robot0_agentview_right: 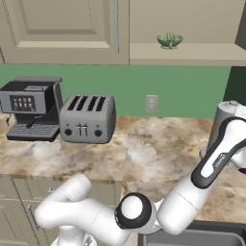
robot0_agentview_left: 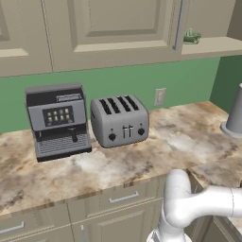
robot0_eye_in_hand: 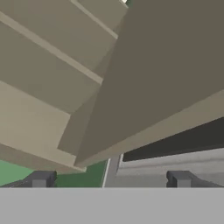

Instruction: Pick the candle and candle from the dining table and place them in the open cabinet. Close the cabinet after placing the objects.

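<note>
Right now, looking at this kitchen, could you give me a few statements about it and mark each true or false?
1. The toaster stands right beside the coffee machine. True.
2. A green bowl sits on the open cabinet shelf. True.
3. The toaster has two slots. False: it has four.
4. The hand is clamped on a candle. False: its fingers stand wide apart, holding nothing.
5. The wall behind the counter is red. False: it is green.
</note>
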Motion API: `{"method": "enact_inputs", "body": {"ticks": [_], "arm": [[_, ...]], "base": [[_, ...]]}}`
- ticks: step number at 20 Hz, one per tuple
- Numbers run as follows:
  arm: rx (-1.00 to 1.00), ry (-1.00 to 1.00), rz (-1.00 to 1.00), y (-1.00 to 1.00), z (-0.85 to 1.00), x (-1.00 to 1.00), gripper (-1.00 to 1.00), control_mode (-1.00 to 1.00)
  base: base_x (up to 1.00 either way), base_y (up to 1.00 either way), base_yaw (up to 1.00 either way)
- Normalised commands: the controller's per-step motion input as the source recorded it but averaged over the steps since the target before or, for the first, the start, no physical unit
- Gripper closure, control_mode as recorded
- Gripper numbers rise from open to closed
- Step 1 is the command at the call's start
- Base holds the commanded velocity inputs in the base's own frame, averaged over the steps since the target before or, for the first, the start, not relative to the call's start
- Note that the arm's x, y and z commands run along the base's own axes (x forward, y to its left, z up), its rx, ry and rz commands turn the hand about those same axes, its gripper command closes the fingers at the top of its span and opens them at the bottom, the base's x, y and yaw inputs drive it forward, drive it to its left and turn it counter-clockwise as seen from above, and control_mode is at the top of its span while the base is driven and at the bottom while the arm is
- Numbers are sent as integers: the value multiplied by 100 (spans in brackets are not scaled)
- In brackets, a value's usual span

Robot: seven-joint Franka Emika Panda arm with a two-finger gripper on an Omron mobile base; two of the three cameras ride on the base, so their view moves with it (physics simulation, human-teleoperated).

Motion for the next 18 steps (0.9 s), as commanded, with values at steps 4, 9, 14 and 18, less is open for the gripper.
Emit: {"method": "enact_inputs", "body": {"ticks": [4, 9, 14, 18], "arm": [[0, -14, 2, -33, 0, 17, -100, -100], [0, -7, 4, -32, 0, 12, -100, -100], [0, -1, 4, -35, 0, 11, -100, -100], [0, 1, 2, -27, 0, 6, -100, -100]], "base": [[0, 0, 0], [0, 0, 0], [0, 0, 0], [0, 0, 0]]}}
